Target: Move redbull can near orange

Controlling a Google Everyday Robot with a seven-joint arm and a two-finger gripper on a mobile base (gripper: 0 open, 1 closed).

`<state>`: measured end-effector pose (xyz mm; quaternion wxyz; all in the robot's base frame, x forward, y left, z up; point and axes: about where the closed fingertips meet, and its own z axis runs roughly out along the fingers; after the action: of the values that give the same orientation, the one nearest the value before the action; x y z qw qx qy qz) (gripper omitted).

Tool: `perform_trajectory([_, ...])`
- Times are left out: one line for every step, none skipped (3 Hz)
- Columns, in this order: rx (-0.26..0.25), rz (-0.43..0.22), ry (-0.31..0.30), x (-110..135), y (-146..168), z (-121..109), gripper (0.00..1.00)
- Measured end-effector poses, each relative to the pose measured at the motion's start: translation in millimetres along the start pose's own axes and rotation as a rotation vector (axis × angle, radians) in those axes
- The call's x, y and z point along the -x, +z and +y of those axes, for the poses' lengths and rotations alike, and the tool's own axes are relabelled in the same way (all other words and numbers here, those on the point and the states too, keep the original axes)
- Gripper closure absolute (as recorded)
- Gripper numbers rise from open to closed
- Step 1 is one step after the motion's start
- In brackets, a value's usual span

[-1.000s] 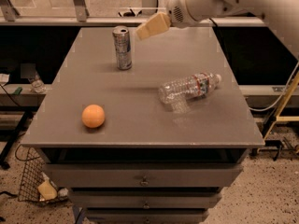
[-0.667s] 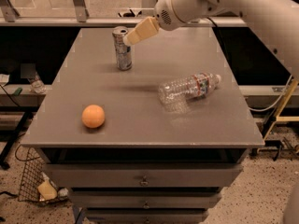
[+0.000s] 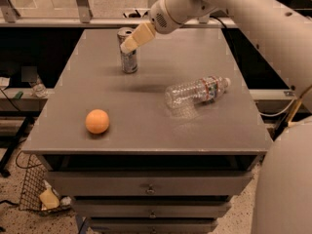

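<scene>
Gripper point(image 3: 129, 43) has swung left across the far edge of the desk point(image 3: 146, 133) over the last second and now sits right at the top of the can point(image 3: 129, 62), overlapping its rim from the right. I can't tell if it's touching. Jaws: can't tell from this angle whether they're apart or together, and I see no sign of a grip yet. The can hasn't moved. It's upright near the far-left corner, well apart from the orange point(image 3: 97, 121), which sits near the front-left corner. The water bottle point(image 3: 196, 89) lies on its side toward the right edge, out of the way. My read: approach nearly done, grasp is next, transport not started. The can is tall and slim, so a side nudge before the jaws are around it could tip it.
</scene>
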<state>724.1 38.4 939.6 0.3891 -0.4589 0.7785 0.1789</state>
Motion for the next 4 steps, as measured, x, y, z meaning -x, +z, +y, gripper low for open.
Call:
perform_trajectory([0.019, 0.010, -0.007, 5.1, 10.9, 0.1, 0.00])
perform_trajectory([0.030, 0.017, -0.013, 9.2, 18.5, 0.2, 0.00])
perform_trajectory([0.043, 0.031, -0.028, 11.6, 27.4, 3.7, 0.00])
perform_trajectory([0.058, 0.042, -0.043, 15.1, 35.3, 8.4, 0.00])
